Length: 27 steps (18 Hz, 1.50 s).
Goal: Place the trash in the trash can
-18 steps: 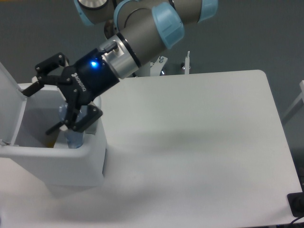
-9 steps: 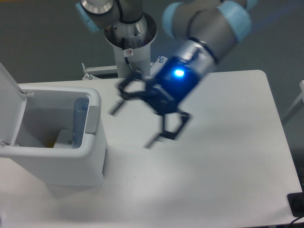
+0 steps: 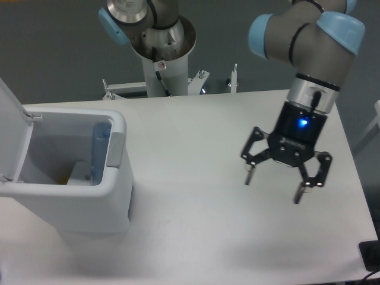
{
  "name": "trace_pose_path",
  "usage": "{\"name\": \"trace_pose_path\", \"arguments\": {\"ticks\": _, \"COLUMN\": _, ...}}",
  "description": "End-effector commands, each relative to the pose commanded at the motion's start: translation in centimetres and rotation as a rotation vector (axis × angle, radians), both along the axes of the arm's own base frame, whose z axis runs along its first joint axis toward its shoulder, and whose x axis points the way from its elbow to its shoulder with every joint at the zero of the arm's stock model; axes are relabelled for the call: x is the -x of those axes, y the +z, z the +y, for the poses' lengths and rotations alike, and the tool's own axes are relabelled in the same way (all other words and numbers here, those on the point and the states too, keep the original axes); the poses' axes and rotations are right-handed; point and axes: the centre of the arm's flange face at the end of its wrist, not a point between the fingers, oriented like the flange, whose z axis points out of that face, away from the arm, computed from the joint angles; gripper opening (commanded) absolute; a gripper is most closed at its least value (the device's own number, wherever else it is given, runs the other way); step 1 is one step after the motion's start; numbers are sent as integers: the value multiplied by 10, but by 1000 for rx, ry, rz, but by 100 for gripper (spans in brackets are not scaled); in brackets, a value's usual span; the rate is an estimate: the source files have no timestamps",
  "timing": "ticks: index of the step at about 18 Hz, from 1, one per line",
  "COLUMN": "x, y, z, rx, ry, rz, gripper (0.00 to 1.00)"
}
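White table filling most of the view, dark grey floor behind it. UR5e arm, grey with light-blue joint caps, reaching down from the upper right over the right half of the table; its round base column standing past the far edge, near the middle left. Trash can standing on the left end of the table, large, white, rounded at the corners, its flip lid swung up and back on the left side, the mouth wide open. Grey latch panel showing on the can's right wall, just under the rim. Gripper hanging above the right part of the table, well apart from the can, pointing down, a blue light glowing on its black body. Fingers spread wide apart, nothing between them, tips clear of the tabletop as far as can be judged. Clear plastic bottle lying inside the can, leaning upright against the right inner wall, bluish through the plastic, cap not made out. Something pale with a yellowish patch at the bottom of the can beside the bottle; whether the paper wrapper, cannot tell.
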Motion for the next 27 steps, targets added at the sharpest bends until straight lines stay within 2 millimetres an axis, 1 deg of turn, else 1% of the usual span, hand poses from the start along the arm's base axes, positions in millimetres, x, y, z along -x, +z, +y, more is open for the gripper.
{"name": "trace_pose_path", "arguments": {"ticks": 1, "x": 2, "y": -5, "z": -3, "rx": 43, "ry": -18, "rz": 30, "gripper": 100}}
{"name": "trace_pose_path", "arguments": {"ticks": 4, "x": 8, "y": -23, "z": -17, "rx": 208, "ry": -32, "rz": 49, "gripper": 100}}
{"name": "trace_pose_path", "arguments": {"ticks": 7, "x": 8, "y": -32, "z": -27, "rx": 340, "ry": -78, "rz": 71, "gripper": 100}}
{"name": "trace_pose_path", "arguments": {"ticks": 9, "x": 10, "y": -43, "z": -36, "rx": 418, "ry": -136, "rz": 98, "gripper": 100}}
{"name": "trace_pose_path", "arguments": {"ticks": 10, "x": 9, "y": -50, "z": -38, "rx": 444, "ry": -157, "rz": 100, "gripper": 100}}
{"name": "trace_pose_path", "arguments": {"ticks": 11, "x": 9, "y": -62, "z": -43, "rx": 488, "ry": -170, "rz": 100, "gripper": 100}}
{"name": "trace_pose_path", "arguments": {"ticks": 13, "x": 14, "y": -81, "z": -49, "rx": 574, "ry": -192, "rz": 109, "gripper": 100}}
{"name": "trace_pose_path", "arguments": {"ticks": 14, "x": 17, "y": -90, "z": -49, "rx": 598, "ry": -199, "rz": 104, "gripper": 100}}
{"name": "trace_pose_path", "arguments": {"ticks": 16, "x": 22, "y": -102, "z": -51, "rx": 637, "ry": -225, "rz": 107, "gripper": 100}}
{"name": "trace_pose_path", "arguments": {"ticks": 19, "x": 24, "y": -112, "z": -50, "rx": 649, "ry": -285, "rz": 112, "gripper": 100}}
{"name": "trace_pose_path", "arguments": {"ticks": 21, "x": 24, "y": -115, "z": -51, "rx": 650, "ry": -291, "rz": 109, "gripper": 100}}
{"name": "trace_pose_path", "arguments": {"ticks": 27, "x": 23, "y": -115, "z": -51, "rx": 650, "ry": -291, "rz": 109, "gripper": 100}}
